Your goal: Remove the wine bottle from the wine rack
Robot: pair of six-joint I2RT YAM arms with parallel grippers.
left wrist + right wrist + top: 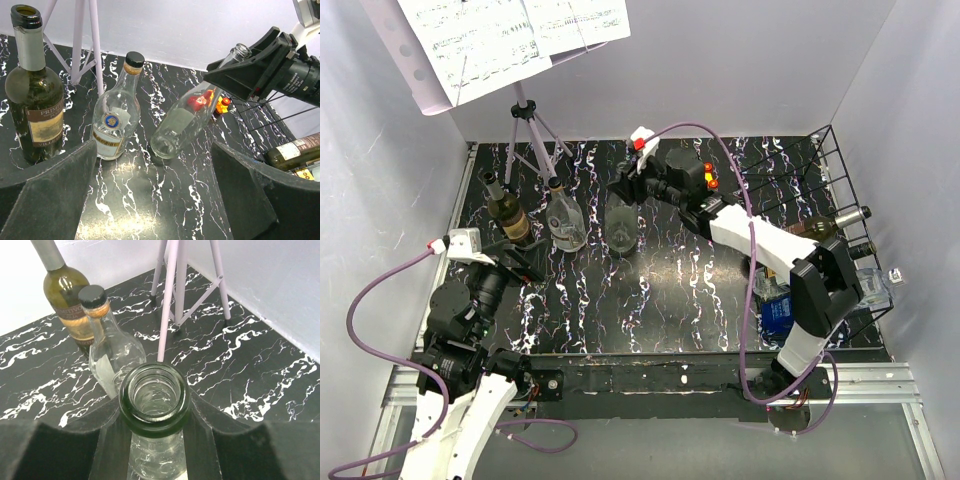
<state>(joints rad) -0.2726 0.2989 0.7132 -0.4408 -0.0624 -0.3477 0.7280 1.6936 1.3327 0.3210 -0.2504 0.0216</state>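
top: right gripper [628,190] hides the neck of the clear glass wine bottle [620,232], mid-table and well apart from the black wire wine rack [842,165]; left wrist: left gripper [154,147] jaws spread, bottle upright; right wrist: jaws pinching its neck, body cut off.

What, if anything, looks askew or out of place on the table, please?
Nothing leans: the clear empty bottle is upright, its neck clamped in the right hand, and the green wine bottle and the capped clear bottle beside it stand upright too.

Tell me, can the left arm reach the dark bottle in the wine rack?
Probably not. The left gripper is far left, the wine rack at the right edge, and the right arm, holding a clear bottle, stretches across between.
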